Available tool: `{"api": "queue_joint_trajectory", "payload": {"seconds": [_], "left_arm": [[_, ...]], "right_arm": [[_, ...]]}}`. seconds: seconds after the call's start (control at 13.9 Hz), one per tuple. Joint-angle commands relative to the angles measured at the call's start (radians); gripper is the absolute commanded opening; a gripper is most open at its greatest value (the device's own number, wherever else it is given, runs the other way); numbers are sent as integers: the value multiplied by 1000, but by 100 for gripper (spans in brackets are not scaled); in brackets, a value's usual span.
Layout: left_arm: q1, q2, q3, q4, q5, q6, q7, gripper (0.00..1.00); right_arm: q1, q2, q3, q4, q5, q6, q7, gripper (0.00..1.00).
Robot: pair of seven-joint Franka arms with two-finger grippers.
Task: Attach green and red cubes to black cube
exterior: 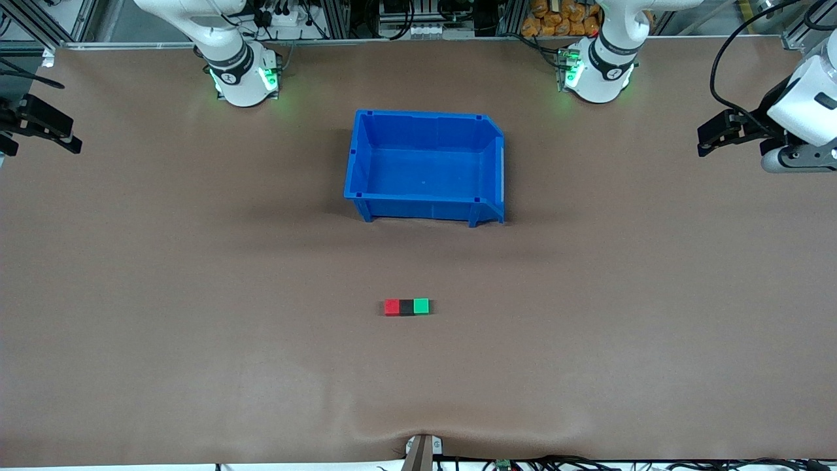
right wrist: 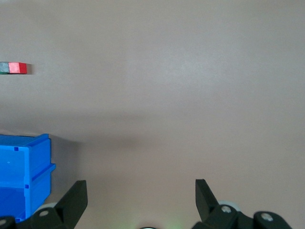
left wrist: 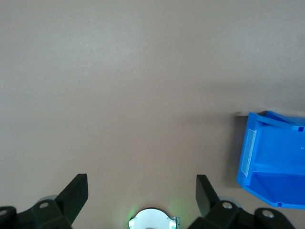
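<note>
Red cube (exterior: 392, 307), black cube (exterior: 407, 307) and green cube (exterior: 421, 305) sit touching in a row mid-table, toward the front edge. They look light and rigid; pinch flat sides. Left gripper (left wrist: 142, 192) and right gripper (right wrist: 141, 196) hang spread wide, empty, at the table ends.

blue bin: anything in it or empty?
Empty. The front view shows the blue bin with a bare floor; the red cube, black cube and green cube sit outside, nearer the camera.
</note>
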Motion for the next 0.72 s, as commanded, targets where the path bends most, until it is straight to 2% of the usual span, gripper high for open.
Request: {"api": "queue_joint_trajectory", "payload": {"seconds": [0.0, 0.14, 0.65], "left_arm": [[-10, 18, 3, 28, -20, -3, 51, 100], [1, 15, 1, 23, -21, 6, 139, 100], [-4, 9, 0, 17, -26, 41, 138, 100]], "right_arm": [[-5, -2, 2, -3, -10, -4, -13, 100], [-5, -2, 2, -3, -10, -4, -13, 100], [-7, -2, 0, -3, -10, -4, -13, 100]]}}
